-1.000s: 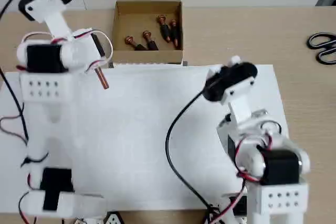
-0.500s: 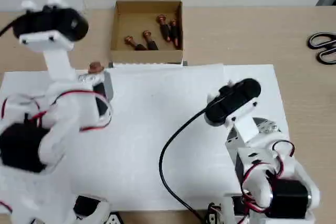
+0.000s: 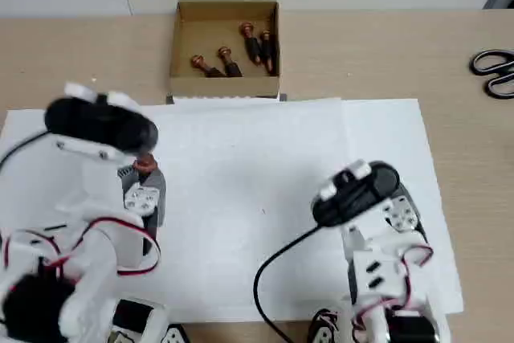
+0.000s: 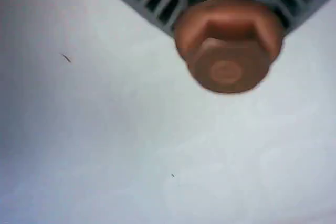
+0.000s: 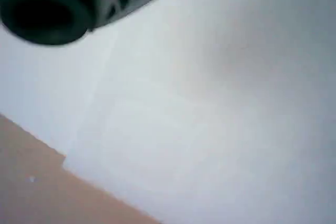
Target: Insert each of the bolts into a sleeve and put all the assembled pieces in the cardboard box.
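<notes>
Left gripper [image 3: 143, 192]: clamped on a copper hex-head bolt [image 4: 227, 45], above the left side of the white paper sheets [image 3: 265, 166].
Right gripper [image 3: 399, 213]: grasping a black cylindrical sleeve [image 5: 44, 14], near right.
Brown cardboard box [image 3: 183, 46]: far centre, with four assembled pieces [image 3: 255, 42] inside.

Four assembled pieces [image 3: 250, 42], one cardboard box [image 3: 225, 86], one separate bolt [image 4: 227, 51], one separate sleeve [image 5: 44, 15], one scissors [image 3: 494, 72] pair, two paper sheets [image 3: 265, 166].

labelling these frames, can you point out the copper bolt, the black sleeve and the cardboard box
bolt [image 4: 227, 45]: left wrist view, on its hexagonal head.
sleeve [image 5: 44, 14]: right wrist view, on its dark round end.
cardboard box [image 3: 225, 86]: high view, on its near wall.
</notes>
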